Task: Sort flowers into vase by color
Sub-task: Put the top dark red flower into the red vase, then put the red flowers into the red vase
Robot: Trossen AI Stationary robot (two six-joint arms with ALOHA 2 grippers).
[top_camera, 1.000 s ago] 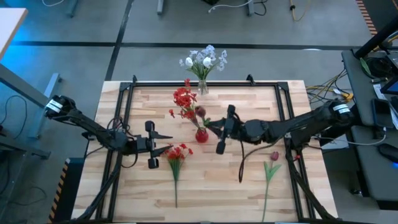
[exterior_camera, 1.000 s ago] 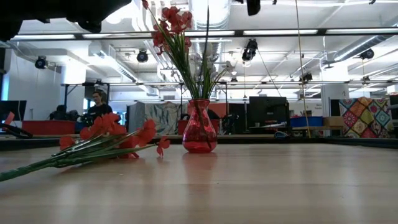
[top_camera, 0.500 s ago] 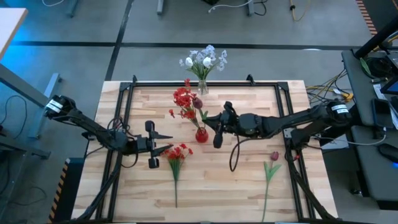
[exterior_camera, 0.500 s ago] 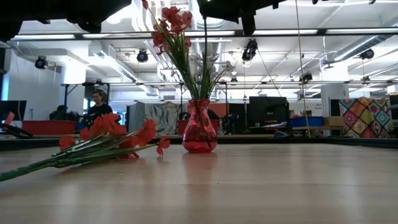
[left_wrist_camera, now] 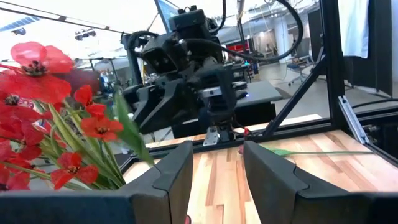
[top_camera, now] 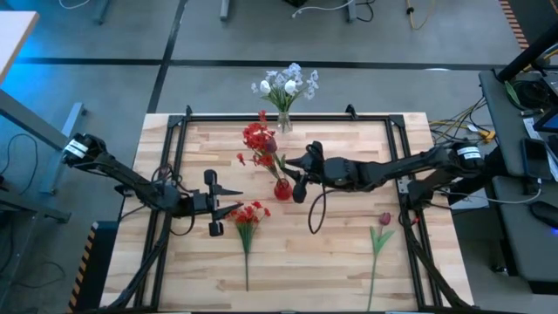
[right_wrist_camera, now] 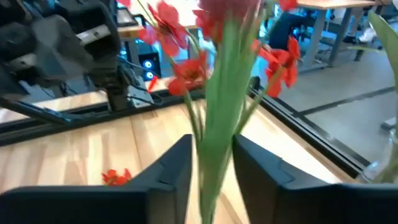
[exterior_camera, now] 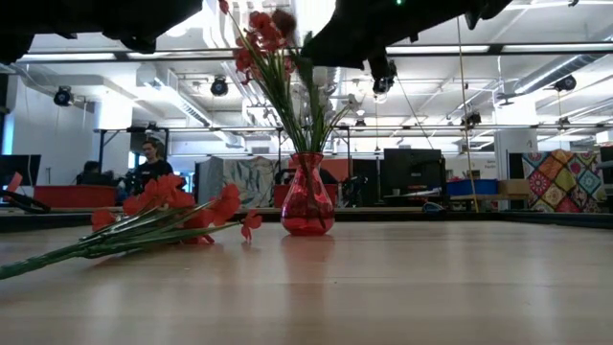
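High view shows my right gripper (top_camera: 296,179) has lowered beside the red vase (top_camera: 282,188), carrying a dark pink tulip (top_camera: 274,145) whose stem now stands in the vase among the red flowers (top_camera: 258,139). Its fingers have just begun to part around the stem, so I judge the release is starting. My left gripper (top_camera: 228,212) waits, fingers apart and empty, beside the red spray lying on the table (top_camera: 248,215). Another tulip (top_camera: 382,225) lies near the right edge; white blossoms (top_camera: 286,85) fill the far vase.
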